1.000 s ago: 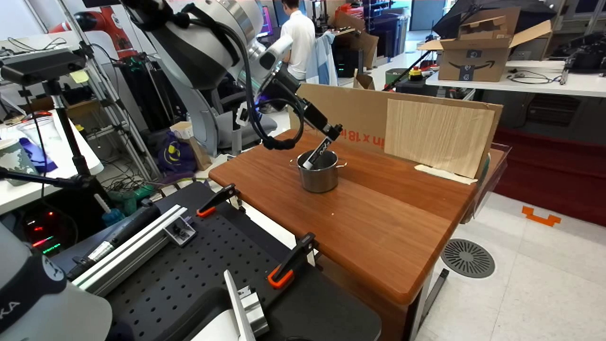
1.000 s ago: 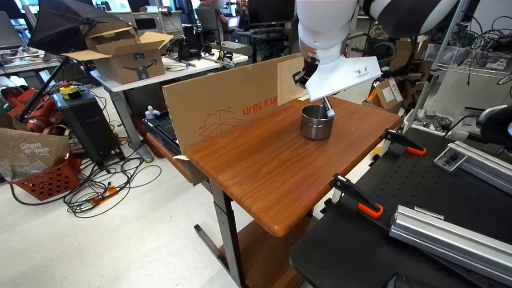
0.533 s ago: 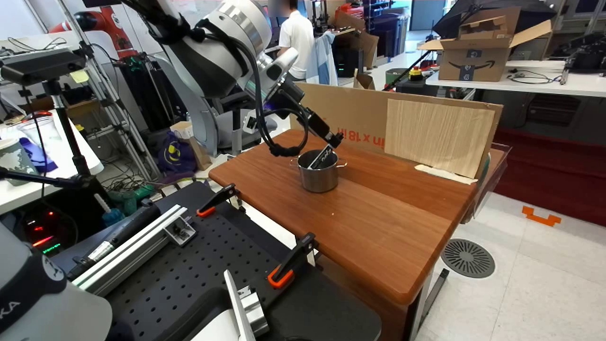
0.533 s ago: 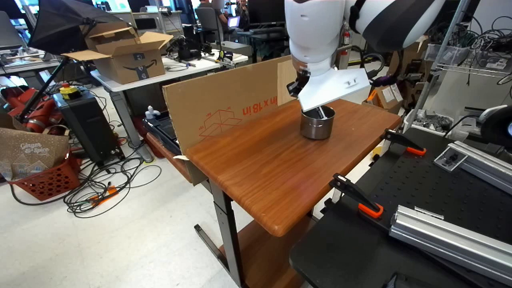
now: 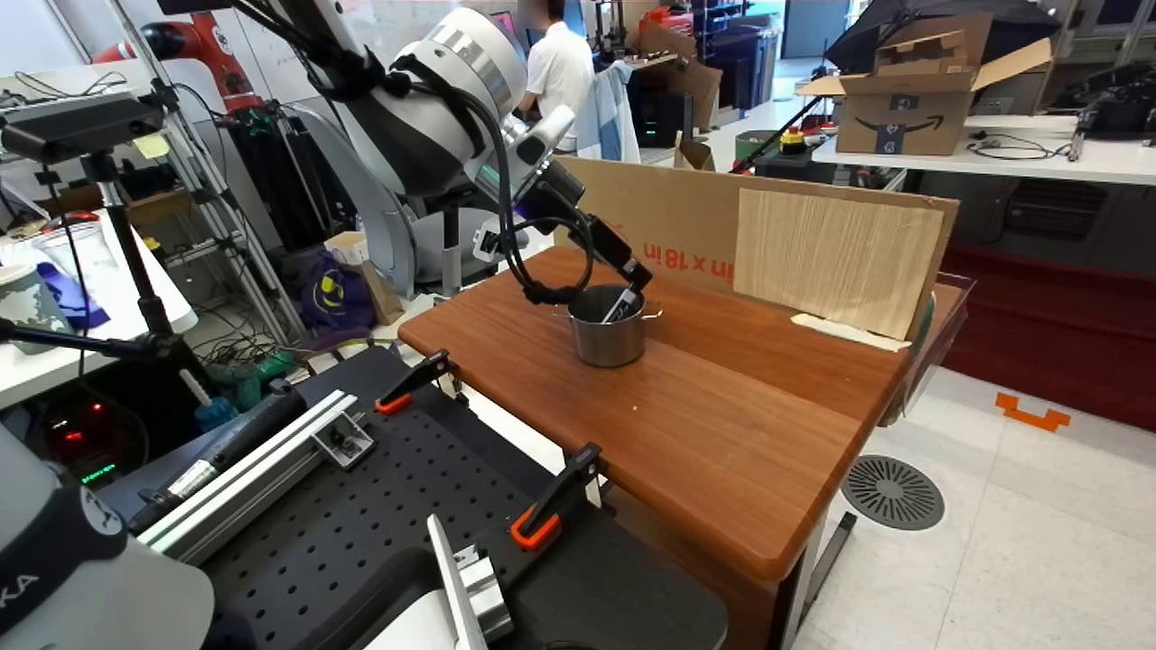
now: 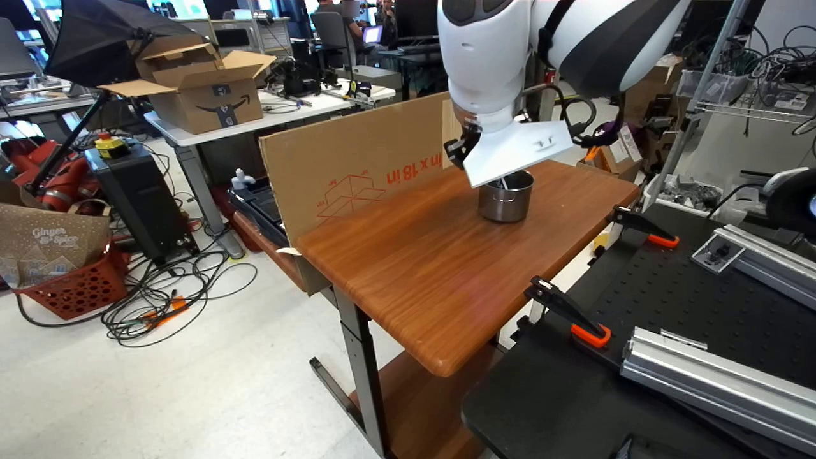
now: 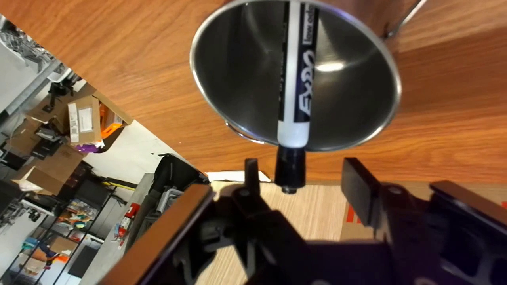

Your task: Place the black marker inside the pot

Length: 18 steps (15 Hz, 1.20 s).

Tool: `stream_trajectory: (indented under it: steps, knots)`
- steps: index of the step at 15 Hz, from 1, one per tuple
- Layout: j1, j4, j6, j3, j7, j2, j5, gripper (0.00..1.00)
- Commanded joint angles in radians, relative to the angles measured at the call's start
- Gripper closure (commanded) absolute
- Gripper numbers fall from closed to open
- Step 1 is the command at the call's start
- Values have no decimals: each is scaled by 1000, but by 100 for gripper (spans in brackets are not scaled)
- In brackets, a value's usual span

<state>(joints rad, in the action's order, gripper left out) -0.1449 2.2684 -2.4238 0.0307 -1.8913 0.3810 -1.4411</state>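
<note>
Black marker point(image 7: 295, 95) slants down inside the pot point(image 5: 609, 345), its black end sticking out past the rim in the wrist view. A second ago it hung higher, the white end showing across the rim; since then I've come lower and that end has gone in. The pot stands near the middle of the worktop point(image 5: 722, 433), well apart from its corners, between the edge with the clamps point(image 5: 558, 498) and the edge where the cardboard point(image 6: 357, 156) stands. My gripper point(image 7: 302, 174) is spread wide, a gap showing on either side of the black end, so I take it I've let go; whether the marker touches the pot's floor I can't tell. That makes the job nearly done, I'd judge: let the black end settle, then back away without my fingers point(image 7: 360, 194) dragging it out.
</note>
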Motion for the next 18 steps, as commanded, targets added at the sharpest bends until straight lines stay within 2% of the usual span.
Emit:
stream_trajectory:
  steps: [1, 2, 3, 11, 12, 18]
  knots:
    - [22, -17, 9, 20, -16, 15, -7, 12]
    - [22, -17, 8, 20, -15, 14, -6, 3]
    - [23, -17, 8, 21, -13, 12, -4, 0]
    - [25, -10, -20, 46, 22, -72, 25, 0]
    - [17, -31, 2, 42, 5, -39, 9, 0]
    - [17, -19, 1, 46, 6, -60, 11, 0]
